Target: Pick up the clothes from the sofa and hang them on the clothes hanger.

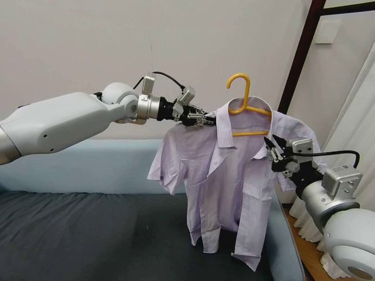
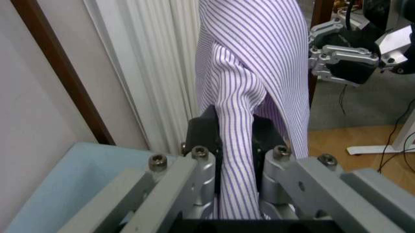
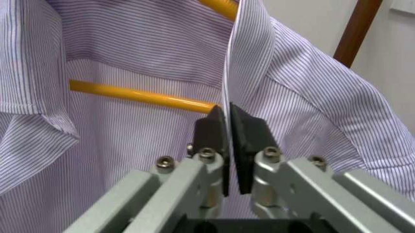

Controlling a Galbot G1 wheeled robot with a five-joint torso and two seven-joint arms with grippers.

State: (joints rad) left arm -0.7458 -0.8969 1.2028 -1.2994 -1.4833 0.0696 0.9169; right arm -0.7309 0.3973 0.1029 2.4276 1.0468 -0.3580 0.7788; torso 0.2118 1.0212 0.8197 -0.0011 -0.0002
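Lilac-striped shirt [image 1: 228,175] hangs on its yellow hanger [image 1: 246,99], our left gripper [image 1: 202,120] pinching its shoulder, right gripper [image 1: 275,153] its placket; we should lift both evenly.

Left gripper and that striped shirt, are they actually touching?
Touching. The left wrist view shows the shirt fabric pinched between the pads of the left gripper.

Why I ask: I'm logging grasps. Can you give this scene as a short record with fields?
shirt: striped, on hanger, held up above sofa
hanger: yellow, hook catching nothing
left gripper: shut on a fold at shirt's shoulder
right gripper: shut on shirt's front edge
sofa: dark seat, below shirt
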